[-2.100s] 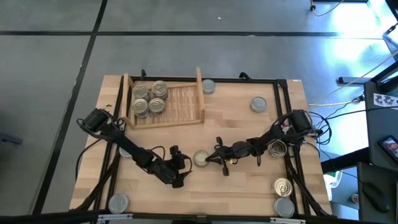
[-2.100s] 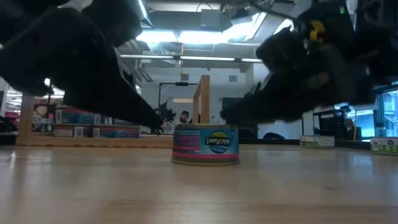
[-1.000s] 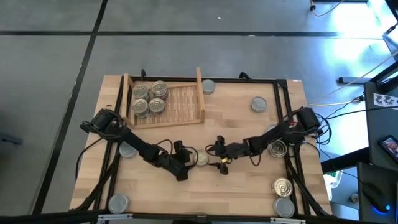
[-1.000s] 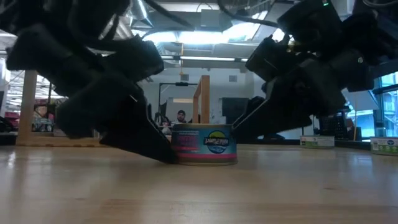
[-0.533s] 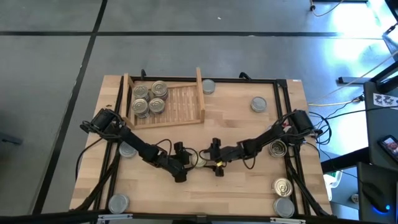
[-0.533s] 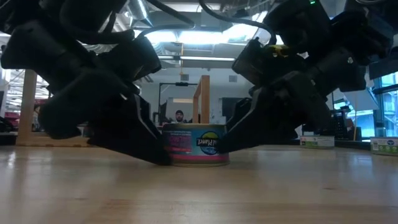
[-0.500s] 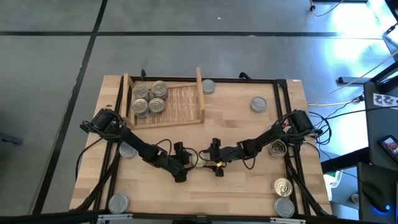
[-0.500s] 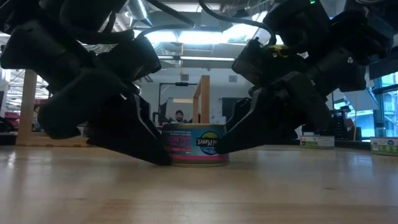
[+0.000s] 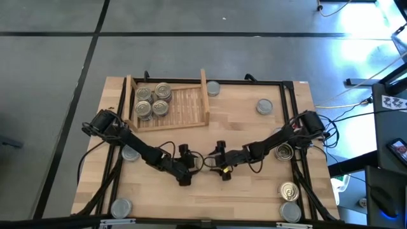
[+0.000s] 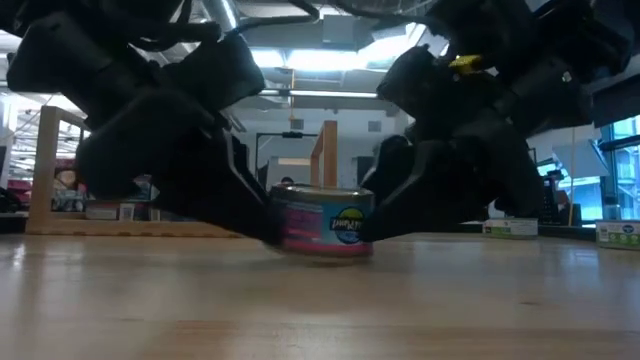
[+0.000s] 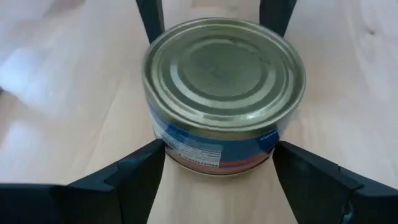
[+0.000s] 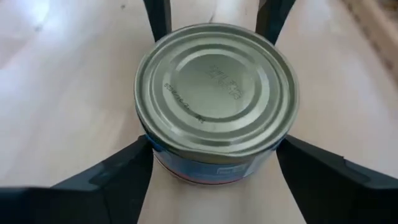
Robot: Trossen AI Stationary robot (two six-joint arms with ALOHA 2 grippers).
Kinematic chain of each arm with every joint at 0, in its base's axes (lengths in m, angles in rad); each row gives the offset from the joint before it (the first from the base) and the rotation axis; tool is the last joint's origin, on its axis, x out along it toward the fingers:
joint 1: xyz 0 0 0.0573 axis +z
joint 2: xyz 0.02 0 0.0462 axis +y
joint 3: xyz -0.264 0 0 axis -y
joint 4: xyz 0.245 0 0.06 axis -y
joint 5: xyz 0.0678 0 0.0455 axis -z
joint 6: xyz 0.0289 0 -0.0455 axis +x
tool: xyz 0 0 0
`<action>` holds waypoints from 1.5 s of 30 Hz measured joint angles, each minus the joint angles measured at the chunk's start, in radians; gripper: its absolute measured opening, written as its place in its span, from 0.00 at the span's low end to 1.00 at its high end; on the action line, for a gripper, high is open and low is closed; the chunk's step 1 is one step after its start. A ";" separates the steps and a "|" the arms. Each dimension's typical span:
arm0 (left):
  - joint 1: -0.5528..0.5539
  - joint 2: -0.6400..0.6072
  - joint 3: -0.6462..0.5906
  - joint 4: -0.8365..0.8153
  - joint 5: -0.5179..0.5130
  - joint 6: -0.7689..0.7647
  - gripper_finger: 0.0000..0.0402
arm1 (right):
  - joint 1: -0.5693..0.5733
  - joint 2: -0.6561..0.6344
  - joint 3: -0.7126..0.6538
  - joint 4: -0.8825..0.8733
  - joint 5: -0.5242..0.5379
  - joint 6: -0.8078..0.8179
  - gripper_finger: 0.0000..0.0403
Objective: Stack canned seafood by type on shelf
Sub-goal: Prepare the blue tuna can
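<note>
Both pincers meet at one tin near the middle of the bench. The left pincer [image 11: 217, 155] has its fingers on either side of the grey-topped can [image 11: 222, 93], touching its wall; the right pincer [image 12: 214, 155] clasps the same can from the opposite side. The can stands upright on the bench [image 9: 254, 184]. Toward the far left corner lies the shelf [image 9: 184, 105] with several cans [image 9: 152, 100] clustered at its left end. Other tins lie scattered by the right edge and the near corners.
</note>
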 joint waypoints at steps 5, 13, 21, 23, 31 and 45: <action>0.000 -0.001 0.001 -0.003 -0.013 -0.011 0.73 | 0.000 -0.005 0.000 0.004 0.033 -0.149 0.81; 0.007 -0.003 0.001 -0.016 -0.169 0.208 0.73 | 0.000 -0.007 0.000 0.000 0.215 -0.458 0.81; 0.038 -0.007 0.011 0.025 -0.235 0.649 0.73 | -0.008 -0.006 0.001 -0.014 0.360 -0.915 0.81; 0.047 -0.008 0.011 0.031 -0.233 0.770 0.73 | -0.007 -0.005 0.001 -0.010 0.377 -1.021 0.81; 0.051 -0.003 0.065 0.053 -0.199 0.987 0.73 | -0.006 -0.005 0.001 -0.006 0.425 -1.121 0.81; 0.045 -0.003 0.096 0.001 -0.212 1.040 0.73 | -0.004 -0.008 0.005 -0.015 0.414 -1.116 0.81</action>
